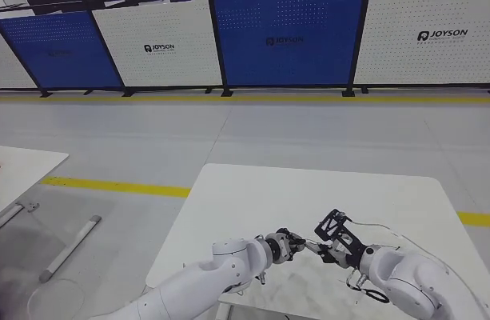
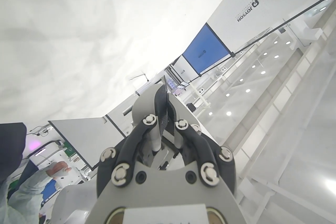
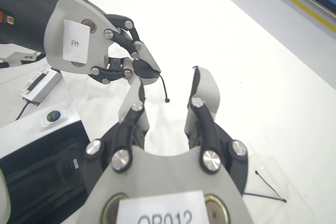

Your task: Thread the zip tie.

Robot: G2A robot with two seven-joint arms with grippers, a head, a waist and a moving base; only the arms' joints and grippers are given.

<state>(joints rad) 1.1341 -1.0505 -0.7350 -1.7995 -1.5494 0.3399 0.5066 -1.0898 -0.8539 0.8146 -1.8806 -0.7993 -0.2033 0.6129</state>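
Zip tie (image 3: 164, 88) — in left gripper (image 3: 153, 74)

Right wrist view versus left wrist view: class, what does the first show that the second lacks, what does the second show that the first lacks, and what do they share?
Right wrist view's extras: the open right gripper, the black zip tie hanging from the shut left gripper, and a spare zip tie lying on the table. Left wrist view's extras: ceiling lights. Shared: the white table, the left gripper, shut, and a blue panel.
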